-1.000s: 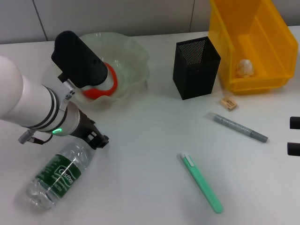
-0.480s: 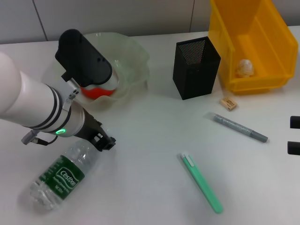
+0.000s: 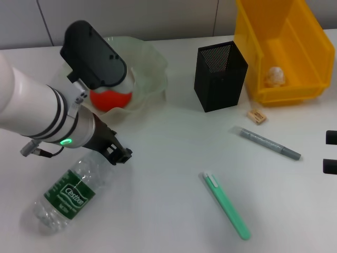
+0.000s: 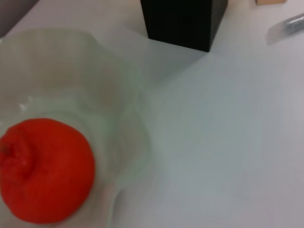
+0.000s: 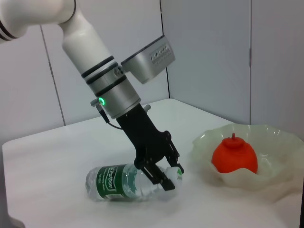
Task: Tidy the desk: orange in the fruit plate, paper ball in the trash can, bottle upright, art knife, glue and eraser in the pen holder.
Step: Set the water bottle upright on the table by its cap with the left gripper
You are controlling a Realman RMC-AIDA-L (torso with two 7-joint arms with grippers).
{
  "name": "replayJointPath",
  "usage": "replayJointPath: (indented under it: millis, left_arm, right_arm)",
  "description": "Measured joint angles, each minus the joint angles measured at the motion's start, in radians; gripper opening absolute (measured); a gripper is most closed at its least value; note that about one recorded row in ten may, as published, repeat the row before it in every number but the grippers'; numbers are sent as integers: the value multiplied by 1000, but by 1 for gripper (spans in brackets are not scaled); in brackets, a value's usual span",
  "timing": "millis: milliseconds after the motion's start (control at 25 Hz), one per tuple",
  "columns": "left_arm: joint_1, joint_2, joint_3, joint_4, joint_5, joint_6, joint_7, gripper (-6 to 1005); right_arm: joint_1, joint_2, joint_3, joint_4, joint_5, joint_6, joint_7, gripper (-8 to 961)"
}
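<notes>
The bottle (image 3: 66,192) lies on its side at the front left, also seen in the right wrist view (image 5: 124,181). My left gripper (image 3: 119,153) is shut on its neck, just behind the cap (image 5: 177,173). The orange (image 3: 109,98) rests in the fruit plate (image 3: 150,63). The paper ball (image 3: 275,76) lies inside the trash can (image 3: 310,37). The eraser (image 3: 256,116) lies in front of the pen holder (image 3: 220,76), a little to the right of it. A grey pen-shaped tool (image 3: 269,143) and a green one (image 3: 226,205) lie on the table. My right gripper (image 3: 330,153) waits open at the right edge.
The left wrist view looks down on the orange (image 4: 45,171), the plate's rim (image 4: 133,99) and the pen holder's base (image 4: 183,21). The white table (image 3: 168,142) stretches bare between the bottle and the two tools.
The left gripper has moved up and a little to the right with the bottle's neck. The bottle has rolled and turned slightly. The right gripper has not moved.
</notes>
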Motion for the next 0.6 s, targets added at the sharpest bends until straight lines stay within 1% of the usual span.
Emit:
replayJointPath:
  millis: [560,600]
  left_arm:
    - [34,6,-65,86,-19,31,9,464]
    - [41,6,-80,101,-25,32,13,464]
  right_arm:
    - [0,0,0,3,0,2,0,511]
    - [0,0,0,8,0,4,0,510]
